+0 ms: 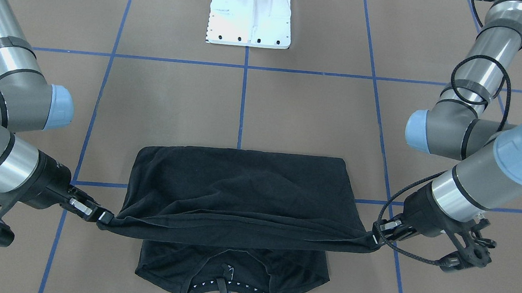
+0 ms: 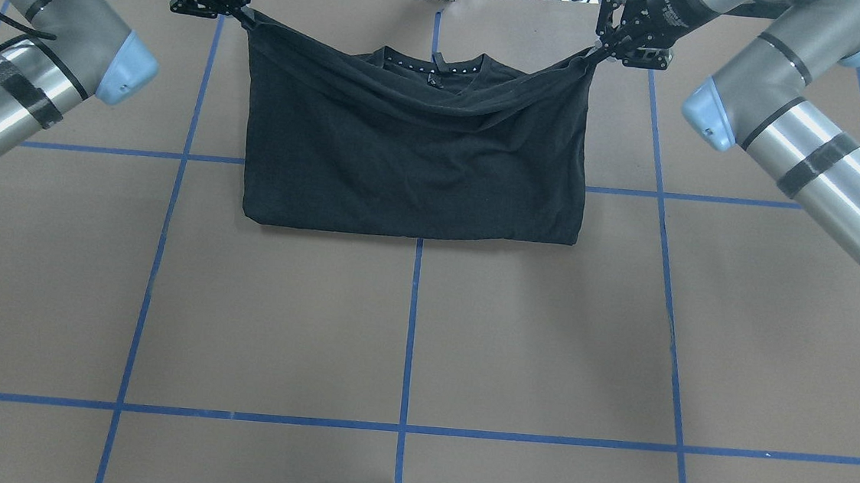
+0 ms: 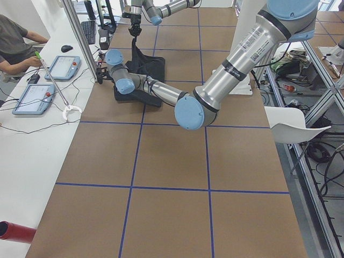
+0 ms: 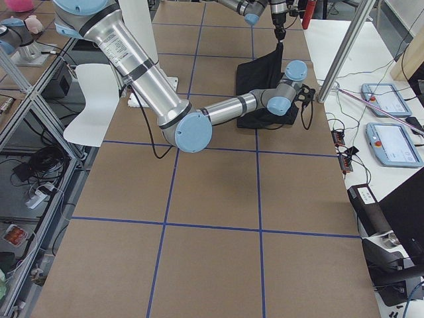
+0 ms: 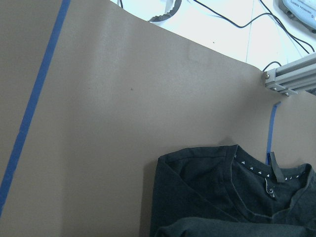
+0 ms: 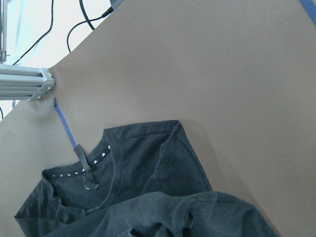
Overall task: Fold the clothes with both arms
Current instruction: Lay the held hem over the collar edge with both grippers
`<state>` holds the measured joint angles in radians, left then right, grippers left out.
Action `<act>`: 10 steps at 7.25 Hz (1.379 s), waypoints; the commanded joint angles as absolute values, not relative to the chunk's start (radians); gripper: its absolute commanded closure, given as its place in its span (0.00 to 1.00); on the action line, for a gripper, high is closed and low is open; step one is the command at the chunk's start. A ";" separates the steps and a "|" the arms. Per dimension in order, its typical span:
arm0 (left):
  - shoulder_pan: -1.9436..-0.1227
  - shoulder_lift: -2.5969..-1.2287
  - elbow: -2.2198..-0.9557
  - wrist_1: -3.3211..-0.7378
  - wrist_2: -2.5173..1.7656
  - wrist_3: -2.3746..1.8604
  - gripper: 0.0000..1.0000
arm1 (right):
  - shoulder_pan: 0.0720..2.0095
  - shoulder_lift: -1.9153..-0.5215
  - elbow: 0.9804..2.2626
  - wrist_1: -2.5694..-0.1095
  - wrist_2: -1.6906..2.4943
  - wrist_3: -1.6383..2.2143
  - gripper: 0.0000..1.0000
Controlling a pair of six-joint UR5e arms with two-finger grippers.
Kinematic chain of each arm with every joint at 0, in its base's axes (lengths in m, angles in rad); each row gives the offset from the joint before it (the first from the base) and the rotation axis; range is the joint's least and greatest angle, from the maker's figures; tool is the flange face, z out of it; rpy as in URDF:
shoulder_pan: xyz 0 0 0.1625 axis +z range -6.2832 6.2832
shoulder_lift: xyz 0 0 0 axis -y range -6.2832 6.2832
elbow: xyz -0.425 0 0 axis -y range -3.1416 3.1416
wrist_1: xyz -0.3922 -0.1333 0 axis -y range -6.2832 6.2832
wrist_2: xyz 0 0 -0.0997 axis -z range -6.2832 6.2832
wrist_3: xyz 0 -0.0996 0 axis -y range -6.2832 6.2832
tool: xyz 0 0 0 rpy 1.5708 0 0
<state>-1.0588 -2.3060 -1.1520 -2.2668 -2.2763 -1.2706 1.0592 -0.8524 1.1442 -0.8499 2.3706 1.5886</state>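
The black T-shirt [image 2: 413,163] lies on the brown table, plain side up, and the print is hidden. Its lower edge is lifted and held slack between both grippers above the collar [image 2: 433,61]. My left gripper [image 2: 242,15] is shut on one corner of that edge; in the front view it is on the right [image 1: 376,239]. My right gripper [image 2: 597,49] is shut on the other corner, on the left in the front view [image 1: 103,217]. The T-shirt [image 1: 238,187] sags between them. Both wrist views show the collar [image 5: 269,173] [image 6: 86,170] below, but no fingers.
The white pedestal base [image 1: 250,16] stands at the robot's side of the table. Blue tape lines [image 2: 411,332] grid the table. An aluminium frame post [image 5: 291,79] and cables sit past the far edge. An operator [image 3: 16,37] and pendants [image 4: 391,142] are at the desk.
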 commanded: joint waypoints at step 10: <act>-1.035 -2.336 -1.108 -2.273 -2.200 -1.345 1.00 | 1.071 -0.828 1.043 -0.859 2.289 1.586 1.00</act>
